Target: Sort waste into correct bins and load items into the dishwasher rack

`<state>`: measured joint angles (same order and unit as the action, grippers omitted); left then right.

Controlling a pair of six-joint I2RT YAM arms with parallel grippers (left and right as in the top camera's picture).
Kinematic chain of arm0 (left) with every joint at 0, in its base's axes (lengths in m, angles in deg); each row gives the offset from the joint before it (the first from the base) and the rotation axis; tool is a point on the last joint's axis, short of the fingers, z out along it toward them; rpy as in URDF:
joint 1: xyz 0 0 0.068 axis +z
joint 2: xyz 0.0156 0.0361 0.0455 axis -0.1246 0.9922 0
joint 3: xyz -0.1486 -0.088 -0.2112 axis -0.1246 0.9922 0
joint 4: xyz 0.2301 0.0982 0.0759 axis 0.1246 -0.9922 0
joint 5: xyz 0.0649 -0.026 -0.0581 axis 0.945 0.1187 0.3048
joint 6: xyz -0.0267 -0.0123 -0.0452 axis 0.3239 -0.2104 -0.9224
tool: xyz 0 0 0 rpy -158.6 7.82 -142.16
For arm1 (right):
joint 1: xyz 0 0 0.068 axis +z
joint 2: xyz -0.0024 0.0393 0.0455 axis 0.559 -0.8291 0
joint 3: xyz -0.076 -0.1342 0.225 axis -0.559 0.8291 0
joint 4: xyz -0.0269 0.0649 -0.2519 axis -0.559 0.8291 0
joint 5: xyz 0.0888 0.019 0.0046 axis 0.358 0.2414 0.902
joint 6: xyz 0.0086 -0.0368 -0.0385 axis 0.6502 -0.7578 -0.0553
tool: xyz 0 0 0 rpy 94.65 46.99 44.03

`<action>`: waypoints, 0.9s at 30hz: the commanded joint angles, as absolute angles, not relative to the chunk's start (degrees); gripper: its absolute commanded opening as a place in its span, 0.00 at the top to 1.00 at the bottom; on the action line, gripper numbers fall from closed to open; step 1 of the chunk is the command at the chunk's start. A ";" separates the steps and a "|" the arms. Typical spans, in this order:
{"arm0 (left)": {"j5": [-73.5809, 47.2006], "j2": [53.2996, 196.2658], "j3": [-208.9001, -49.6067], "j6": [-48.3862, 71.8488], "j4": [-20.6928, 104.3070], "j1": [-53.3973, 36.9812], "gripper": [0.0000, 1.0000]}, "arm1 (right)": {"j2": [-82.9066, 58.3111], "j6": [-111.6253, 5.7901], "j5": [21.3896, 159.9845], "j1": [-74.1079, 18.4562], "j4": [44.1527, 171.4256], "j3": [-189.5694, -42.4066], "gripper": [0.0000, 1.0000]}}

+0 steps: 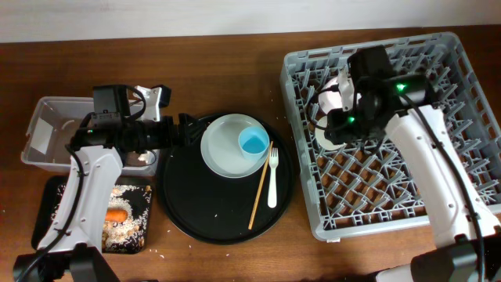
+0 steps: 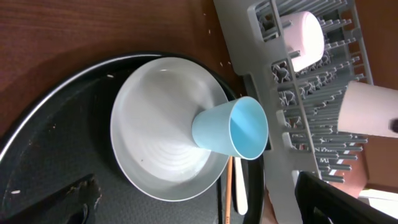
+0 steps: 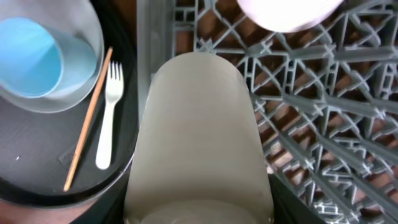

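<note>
The left gripper point(image 1: 188, 131) hovers at the left edge of the large round black tray point(image 1: 196, 215) in the middle of the overhead view. Its fingers point(image 2: 68, 199) are spread wide apart and hold nothing. Just right of it on that tray sits the pale round plate point(image 1: 223, 153), with the light blue cup point(image 1: 253, 142) standing upright inside it, mouth facing up. To the right of the plate, the white fork point(image 1: 272, 178) and the thin wooden chopstick point(image 1: 258, 192) lie side by side on the tray, the chopstick left of the fork and slanted. The dishwasher rack point(image 1: 438, 70) fills the right side of the overhead frame. The right gripper point(image 1: 342, 124) is over the rack's left part, clamped on the cream cup point(image 3: 199, 137), which lies lengthwise and hides most of the fingers from the wrist camera. The white bowl point(image 3: 289, 12) rests in the rack just above the cup in that wrist view. At the left of the overhead frame, the clear tub point(image 1: 39, 125) stands above the shallow black tray point(image 1: 55, 200), where the carrot point(image 1: 117, 214) lies among loose rice point(image 1: 125, 196).
</note>
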<state>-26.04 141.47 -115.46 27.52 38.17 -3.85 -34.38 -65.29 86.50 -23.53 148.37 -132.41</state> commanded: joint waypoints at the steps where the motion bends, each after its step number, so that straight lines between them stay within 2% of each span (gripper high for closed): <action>1: -26.00 141.10 -115.42 28.09 38.21 -3.61 0.01 | -34.17 -64.61 85.54 -23.57 145.63 -128.28 0.74; 6: -26.00 141.10 -115.42 28.09 38.21 -3.61 0.01 | -34.17 -64.65 85.36 -23.57 134.36 -118.03 0.74; 9: -26.00 141.10 -115.42 28.09 38.21 -3.61 0.01 | -34.19 -64.83 85.32 -23.57 132.56 -115.98 0.74; 11: -26.00 141.10 -115.42 28.09 38.21 -3.61 0.01 | -34.17 -64.83 85.34 -23.57 132.72 -115.98 0.69; 12: -26.00 141.10 -115.42 28.09 38.21 -3.63 0.01 | -34.17 -64.83 85.34 -23.57 132.91 -115.98 0.61; 13: -26.00 141.10 -115.42 28.09 38.21 -3.61 0.01 | -34.17 -64.83 85.34 -23.57 133.11 -115.98 0.43; 15: -26.00 141.10 -115.42 28.09 38.21 -3.61 0.01 | -34.17 -64.83 85.36 -23.57 133.18 -116.00 0.17; 16: -26.00 141.10 -115.42 28.09 38.21 -3.63 0.01 | -34.17 -64.83 85.36 -23.57 133.09 -116.04 0.06; 17: -26.00 141.10 -115.42 28.09 38.21 -3.61 0.01 | -34.14 -64.83 85.36 -23.57 133.04 -116.26 0.02; 19: -26.00 141.10 -115.42 28.09 38.21 -3.61 0.01 | -34.14 -64.83 85.39 -23.57 134.09 -119.06 0.02; 24: -26.00 141.10 -115.42 28.09 38.21 -3.61 0.01 | -34.14 -64.81 86.04 -23.57 150.92 -137.79 0.02; 27: -26.00 141.10 -115.42 28.09 38.21 -3.61 0.01 | -34.17 -64.83 86.02 -23.57 152.10 -137.75 0.01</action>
<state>-25.80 141.47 -115.46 27.54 38.04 -3.85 -34.38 -65.27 85.89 -23.51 151.54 -137.68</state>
